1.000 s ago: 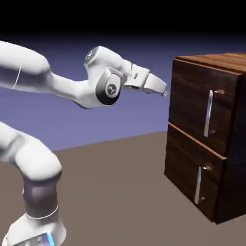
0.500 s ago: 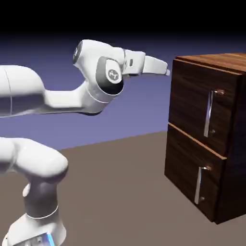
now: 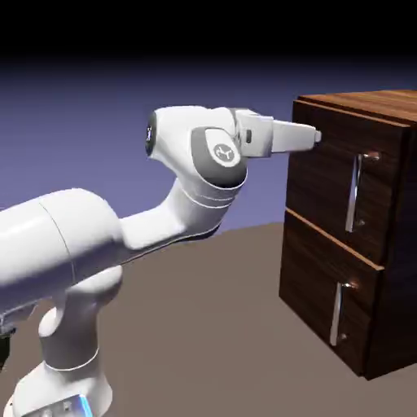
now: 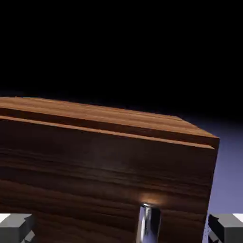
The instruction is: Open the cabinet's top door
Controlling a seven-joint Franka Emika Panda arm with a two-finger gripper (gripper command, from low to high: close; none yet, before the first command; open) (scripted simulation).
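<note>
The cabinet (image 3: 350, 228) stands on the right of the exterior view, both doors shut. The top door (image 3: 338, 175) carries a slim vertical silver handle (image 3: 355, 193); the lower door (image 3: 326, 313) has its own handle (image 3: 335, 313).

The gripper (image 3: 316, 137) is held level, pointing right, near the top door's upper left corner and to the left of the handle. No contact with the wood can be confirmed. In the hand view the two grey fingertips (image 4: 16, 228) are seen far apart at the bottom corners, so the fingers are spread wide with nothing between them. The handle's upper end (image 4: 148, 223) appears low in that view, right of centre between the tips.

Risks, as judged:
- The tips are level with the bar's upper end, not its middle. If the hand is driven forward from here, the door face could be struck and the handle missed.
- The handle sits off-centre between the fingers; a closure without correction could catch it on one pad only, and slippage would be expected on pulling.
- If the descent is overshot, the lower door's handle could be taken by mistake.
- A straight pull against a hinged arc could wrench the bar from the grip.
</note>
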